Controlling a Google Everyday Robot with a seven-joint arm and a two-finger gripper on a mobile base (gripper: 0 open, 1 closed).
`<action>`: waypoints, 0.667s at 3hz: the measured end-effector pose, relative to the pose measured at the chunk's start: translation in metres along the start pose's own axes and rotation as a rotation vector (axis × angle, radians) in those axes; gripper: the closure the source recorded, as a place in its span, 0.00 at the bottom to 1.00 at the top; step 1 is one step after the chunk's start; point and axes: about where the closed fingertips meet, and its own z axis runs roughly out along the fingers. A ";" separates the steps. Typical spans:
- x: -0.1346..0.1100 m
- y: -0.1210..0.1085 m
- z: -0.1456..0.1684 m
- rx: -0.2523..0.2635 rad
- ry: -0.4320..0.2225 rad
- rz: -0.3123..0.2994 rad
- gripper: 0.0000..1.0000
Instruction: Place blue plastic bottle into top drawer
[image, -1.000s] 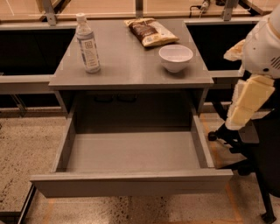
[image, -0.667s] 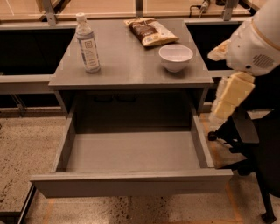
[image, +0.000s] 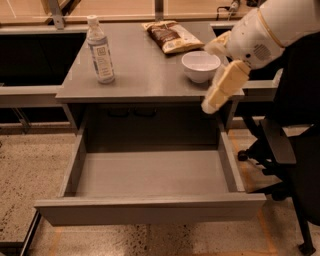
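Note:
The blue plastic bottle (image: 101, 51) stands upright on the left part of the grey desk top (image: 150, 80), with its white cap on. The top drawer (image: 150, 209) is pulled fully open below the desk and is empty inside. My gripper (image: 214, 101) hangs on the white arm at the desk's right front corner, just in front of the bowl. It is far right of the bottle, holds nothing and is above the drawer's right side.
A white bowl (image: 200, 65) sits on the right of the desk top. A brown snack bag (image: 172, 36) lies at the back. A black office chair (image: 292, 150) stands right of the drawer. Dark desk bays flank both sides.
My arm and gripper have swung left, from beside the desk's right side to over its right front corner. The bottle, bowl and drawer have not moved.

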 end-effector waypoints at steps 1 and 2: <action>-0.006 -0.006 0.001 -0.006 -0.039 0.006 0.00; 0.000 -0.003 0.001 0.020 -0.047 0.065 0.00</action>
